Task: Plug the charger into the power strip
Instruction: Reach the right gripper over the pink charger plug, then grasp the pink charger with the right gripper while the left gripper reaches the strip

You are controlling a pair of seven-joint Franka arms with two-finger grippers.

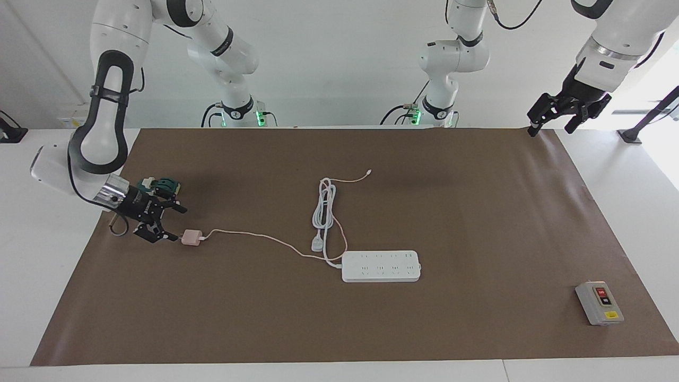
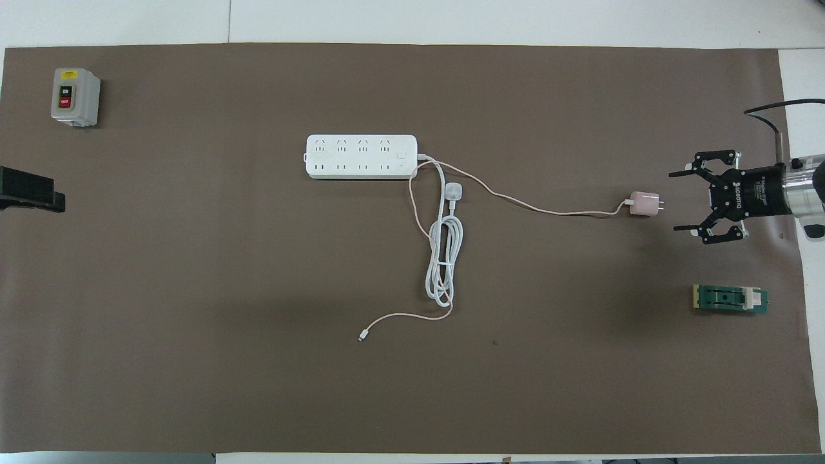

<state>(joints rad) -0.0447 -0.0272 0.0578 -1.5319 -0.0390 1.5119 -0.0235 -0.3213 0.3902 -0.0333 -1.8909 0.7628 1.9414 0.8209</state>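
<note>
**Tabletop** [image 1: 118, 250], one, under one brown mat [image 1: 477, 212]. Keeps everything flat and within reach of both arms.

**Arms**, two. Right jaws low over the mat, spread wide and holding nothing. Turned side-on, apparently to close on the cube's flanks. Left jaws raised over the mat's corner at the left arm's end, also wide apart and empty. Waiting well clear, probably to leave the working area free.

**Power strip** [image 1: 381, 266], one, flat with sockets upward. Well apart from both sets of jaws, roughly between them. Two rows of outlets, all apparently unoccupied. Own thick white cord [image 1: 323, 209], one, coiled beside it, ending in one round plug [image 1: 317, 244].

**Grey switch box** [image 1: 599, 302], one, well apart from the left jaws. Not needed here, by the look of it.

**Green fixture** [image 2: 730, 299], one, just beside the right jaws. Also untouched.

**Charger** [image 1: 191, 237], one, resting on the mat just ahead of the right jaws' tips, not yet touched. Prongs pointing toward those jaws. One thin pink cable [image 1: 249, 236] trailing away toward the strip. Grasp not yet made; plugging-in still entirely to do.
</note>
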